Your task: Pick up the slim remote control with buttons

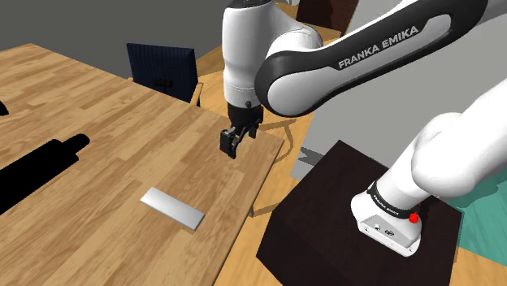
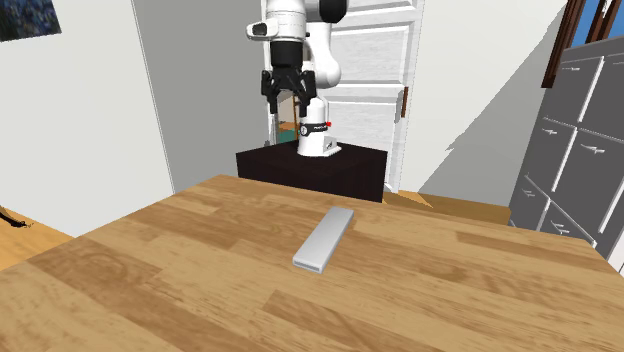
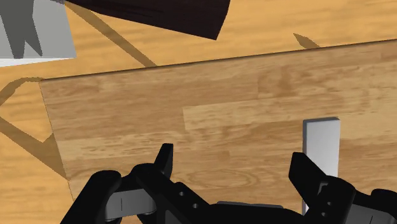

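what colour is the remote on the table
The remote is plain light grey, clearest in the second exterior view.

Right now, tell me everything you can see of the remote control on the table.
The remote is a slim, flat, light-grey rectangular slab; no buttons show. It lies flat on the wooden table, near the edge facing the stand, touching only the tabletop. The open pincer hangs above the table, apart from it.

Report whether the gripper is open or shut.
Open. In the wrist view the gripper has its fingers well apart with bare table between them; the grey remote lies flat, unheld.
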You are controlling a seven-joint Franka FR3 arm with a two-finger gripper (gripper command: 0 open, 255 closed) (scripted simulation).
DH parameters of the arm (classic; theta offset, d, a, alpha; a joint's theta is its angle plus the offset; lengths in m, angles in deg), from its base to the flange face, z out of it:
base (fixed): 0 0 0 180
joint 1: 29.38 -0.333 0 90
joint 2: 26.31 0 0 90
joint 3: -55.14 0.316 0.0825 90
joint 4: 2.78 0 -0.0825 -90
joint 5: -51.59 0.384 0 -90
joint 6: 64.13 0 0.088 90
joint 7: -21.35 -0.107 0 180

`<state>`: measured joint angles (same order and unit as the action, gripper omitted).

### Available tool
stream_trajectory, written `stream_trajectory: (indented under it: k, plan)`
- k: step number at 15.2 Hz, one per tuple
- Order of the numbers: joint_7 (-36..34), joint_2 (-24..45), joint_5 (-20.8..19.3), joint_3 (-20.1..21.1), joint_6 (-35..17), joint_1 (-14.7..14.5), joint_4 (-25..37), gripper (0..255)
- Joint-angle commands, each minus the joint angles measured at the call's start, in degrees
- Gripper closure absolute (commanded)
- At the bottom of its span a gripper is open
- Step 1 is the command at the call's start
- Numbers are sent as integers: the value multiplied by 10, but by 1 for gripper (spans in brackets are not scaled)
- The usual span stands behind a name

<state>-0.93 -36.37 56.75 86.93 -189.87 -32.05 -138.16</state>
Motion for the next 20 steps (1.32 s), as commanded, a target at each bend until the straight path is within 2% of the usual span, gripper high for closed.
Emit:
stream_trajectory:
  k: [1,4,7,13,20]
  plan:
    - [-36,48,-27,18,-22,1,21,0]
    - [-96,125,-83,34,-49,-5,59,0]
    - [-156,203,-144,34,-65,-25,103,0]
    - [-245,349,-242,1,-73,-96,214,0]
    - [-295,507,-301,-43,-55,-186,379,0]
